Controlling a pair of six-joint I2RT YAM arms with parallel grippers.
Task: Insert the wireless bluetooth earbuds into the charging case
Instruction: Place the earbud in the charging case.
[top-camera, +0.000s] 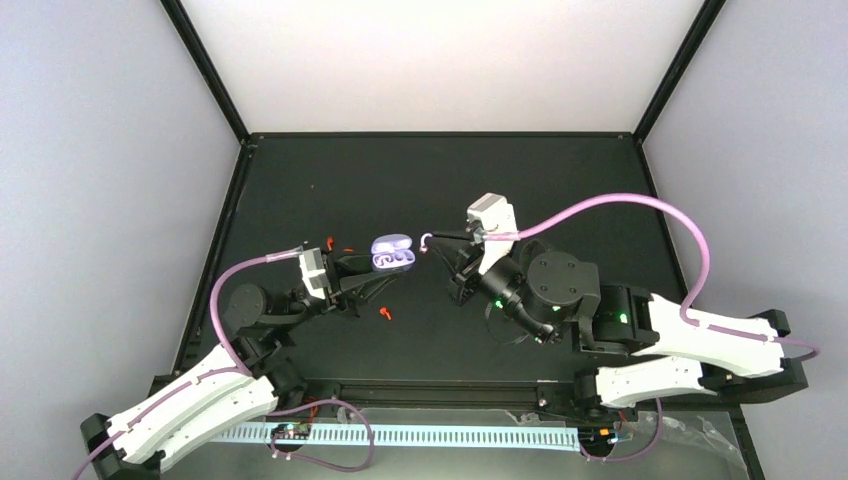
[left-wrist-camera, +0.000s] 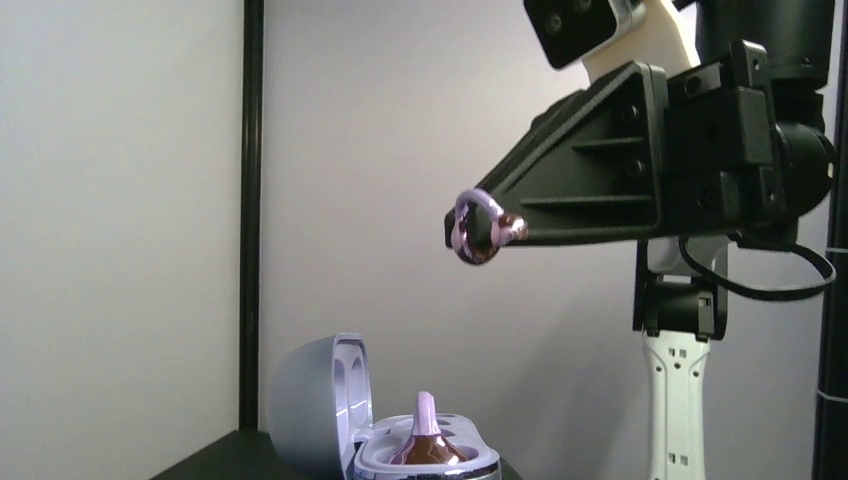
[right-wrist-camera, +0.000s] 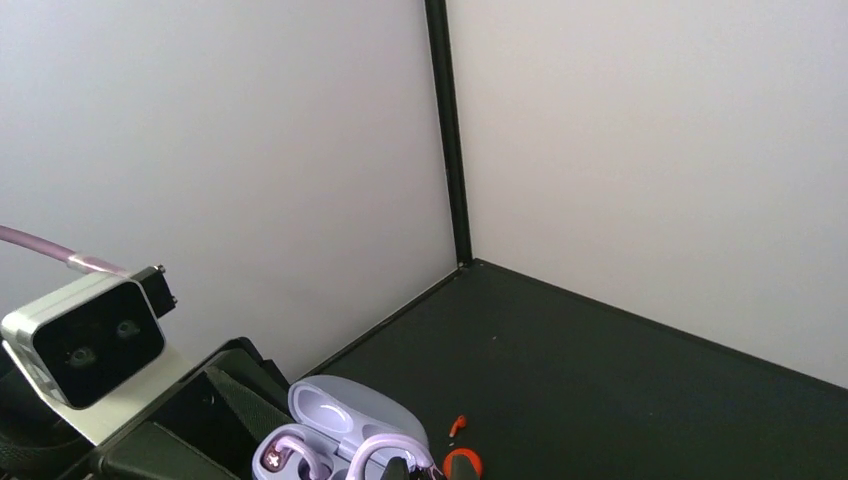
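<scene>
We have one lavender bud (left-wrist-camera: 425, 428) sitting in the open case (top-camera: 393, 250) that our left claw (top-camera: 372, 272) clasps, while our right claw (top-camera: 436, 241) pinches the second bud (left-wrist-camera: 478, 230) just beside the case, so we judge seating it remains.

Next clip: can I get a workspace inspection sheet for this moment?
Surface: black table, matte.
Job's things: charging case open, one lavender earbud seated; second lavender earbud held up beside it; red-orange earbuds loose on the table.
Clutter: nothing seen.
Grippers: left gripper shut on the case; right gripper shut on the second earbud.
Cables: purple cables loop along both arms.
Surroundings: white walls, black frame posts.
</scene>
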